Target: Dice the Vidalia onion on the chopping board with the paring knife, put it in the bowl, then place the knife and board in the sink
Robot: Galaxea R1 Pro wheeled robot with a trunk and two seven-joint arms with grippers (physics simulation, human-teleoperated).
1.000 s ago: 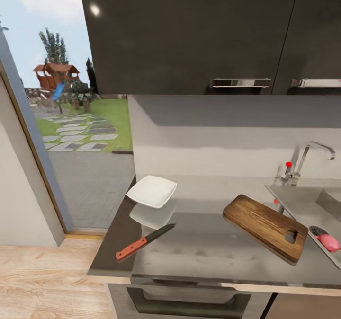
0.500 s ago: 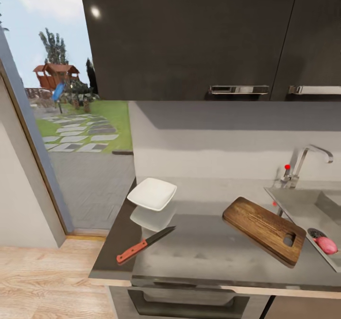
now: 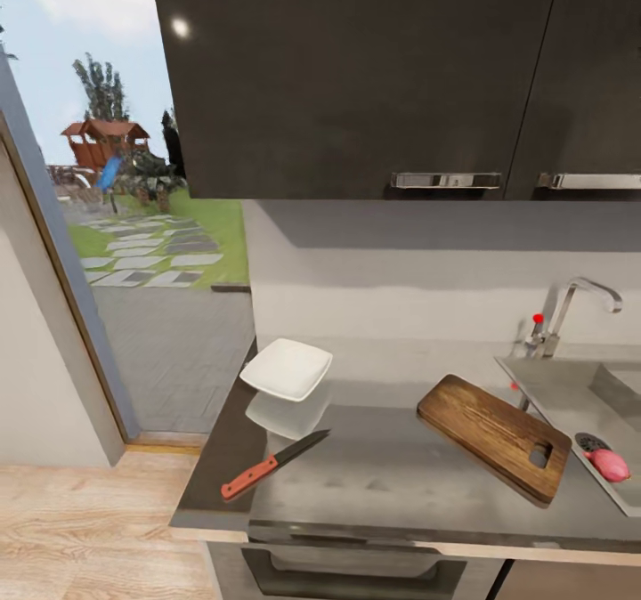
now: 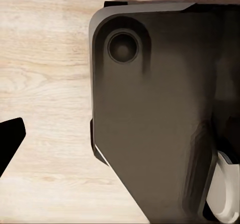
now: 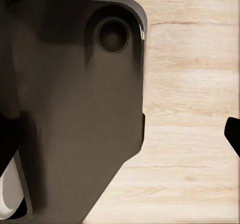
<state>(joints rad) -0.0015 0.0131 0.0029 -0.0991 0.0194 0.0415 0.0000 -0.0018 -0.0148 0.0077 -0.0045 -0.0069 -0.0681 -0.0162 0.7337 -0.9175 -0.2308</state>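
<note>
The reddish-purple Vidalia onion (image 3: 610,465) lies in the steel sink (image 3: 563,393) beside the round drain, under the chrome tap (image 3: 577,304). Left of the sink, the dark brown chopping board (image 3: 494,435) lies at an angle on the grey countertop (image 3: 383,484), slot handle toward the sink. The paring knife (image 3: 271,466) lies near the counter's front left corner, red handle toward the edge. Behind it sits the white bowl (image 3: 285,368). One black fingertip (image 4: 11,136) of my left gripper and one fingertip (image 5: 234,134) of my right gripper show at the picture edges over wood floor, nothing held.
Glossy dark upper cabinets (image 3: 356,75) hang over the counter. An open doorway (image 3: 133,271) to a garden is at the left, with light wood floor (image 3: 80,529) before it. My dark base (image 4: 160,109) stands on the floor between the arms.
The head camera has tilted slightly, so the counter sits lower in the picture. The objects themselves have not moved.
</note>
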